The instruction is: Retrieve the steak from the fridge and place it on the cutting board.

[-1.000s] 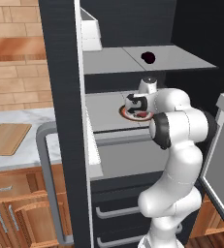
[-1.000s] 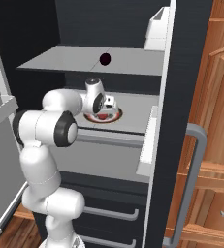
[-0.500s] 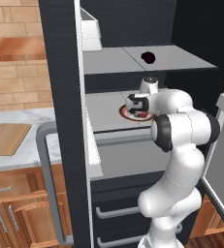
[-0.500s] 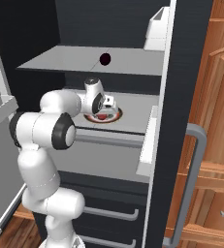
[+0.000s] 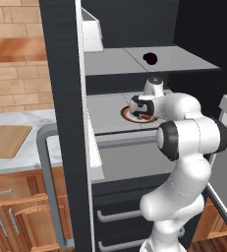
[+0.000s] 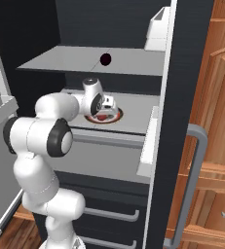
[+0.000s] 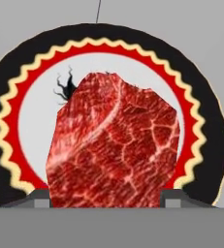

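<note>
Steak over plate, middle fridge shelf. Gripper directly over it, fingertips straddling both sides; contact not discernible, so grip unconfirmed. Cutting board on counter.

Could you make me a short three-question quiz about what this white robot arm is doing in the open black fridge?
1. True or false: the flat red marbled steak is over a round plate with a black rim and a red and cream zigzag ring.
2. Where is the dark maroon round ball? A) on the shelf above the plate B) in a lower drawer C) on the light tan wooden cutting board
3. Fill in: the two-finger gripper is directly over the steak, a fingertip on each ____ of it.

Key
1. True.
2. A.
3. Side; the hand view shows the meat between the fingertips, but contact isn't discernible, so the grip is unconfirmed.
</note>
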